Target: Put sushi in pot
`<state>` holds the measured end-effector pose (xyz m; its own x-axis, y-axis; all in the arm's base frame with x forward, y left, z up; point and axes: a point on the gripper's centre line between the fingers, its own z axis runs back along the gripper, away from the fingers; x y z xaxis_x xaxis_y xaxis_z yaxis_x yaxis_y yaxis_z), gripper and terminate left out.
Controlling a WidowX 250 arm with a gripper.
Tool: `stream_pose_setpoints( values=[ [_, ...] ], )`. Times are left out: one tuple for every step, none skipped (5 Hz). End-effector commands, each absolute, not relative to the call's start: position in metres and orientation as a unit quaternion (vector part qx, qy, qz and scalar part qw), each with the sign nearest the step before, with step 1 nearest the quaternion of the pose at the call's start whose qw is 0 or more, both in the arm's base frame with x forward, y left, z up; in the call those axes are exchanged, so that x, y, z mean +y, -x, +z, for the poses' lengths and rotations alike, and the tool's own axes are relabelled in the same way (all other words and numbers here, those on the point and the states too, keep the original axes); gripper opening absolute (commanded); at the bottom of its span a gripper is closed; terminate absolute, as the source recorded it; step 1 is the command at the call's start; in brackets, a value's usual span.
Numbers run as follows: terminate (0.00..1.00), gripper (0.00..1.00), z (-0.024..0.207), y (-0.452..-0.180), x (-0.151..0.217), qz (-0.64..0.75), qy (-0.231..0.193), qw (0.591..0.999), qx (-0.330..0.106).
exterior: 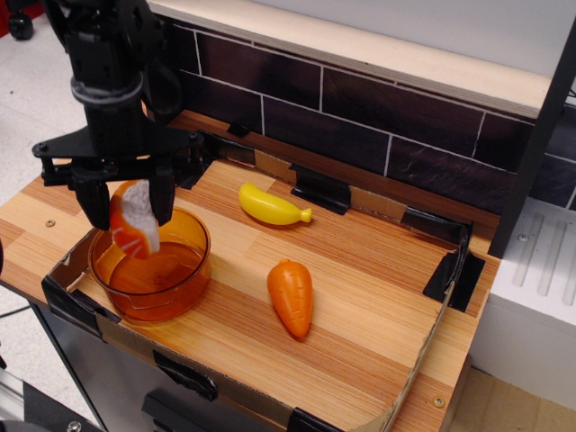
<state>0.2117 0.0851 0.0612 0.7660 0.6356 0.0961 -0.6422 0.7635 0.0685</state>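
**Sushi held over the orange pot**

Wood-grain tabletop (360, 297) fills most of the view, edged with a low cardboard border and black corner brackets, and backed by a dark tiled wall (360, 112) with pale grout lines.

Next in size is the black robot arm, coming down from the top left. Its gripper (126, 205) hangs over the left part of the board, two dark fingers (163, 193) pointing down and closed narrowly on the sushi (133, 220). That piece is tilted, with its orange striped top facing left and its white rice base facing right. Its lower end dips below the rim line of the pot (184, 279), above the pot's far left side; whether it touches the wall or floor cannot be told.

The pot is round, translucent orange, and sits at the front left corner of the board, just inside the cardboard edge.

An orange toy carrot (291, 297) lies near the middle of the board, right of the pot and apart from it.

A yellow toy banana (270, 207) lies behind the carrot, nearer the wall.
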Motion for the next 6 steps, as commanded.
stream_pose_setpoints(
  values=[
    [0.00,1.00,0.054,-0.214,0.088,0.331,-0.081,0.940,-0.018],
    [0.00,1.00,0.057,-0.214,0.088,0.335,-0.073,0.939,-0.016],
    [0.00,1.00,0.072,-0.216,0.088,0.339,-0.057,0.939,-0.021],
    [0.00,1.00,0.120,-0.215,0.084,0.334,0.015,0.942,-0.027],
    [0.00,1.00,0.170,-0.218,0.079,0.347,0.061,0.935,-0.038],
    [0.00,1.00,0.198,-0.231,0.077,0.362,0.078,0.928,-0.031]
  ],
)
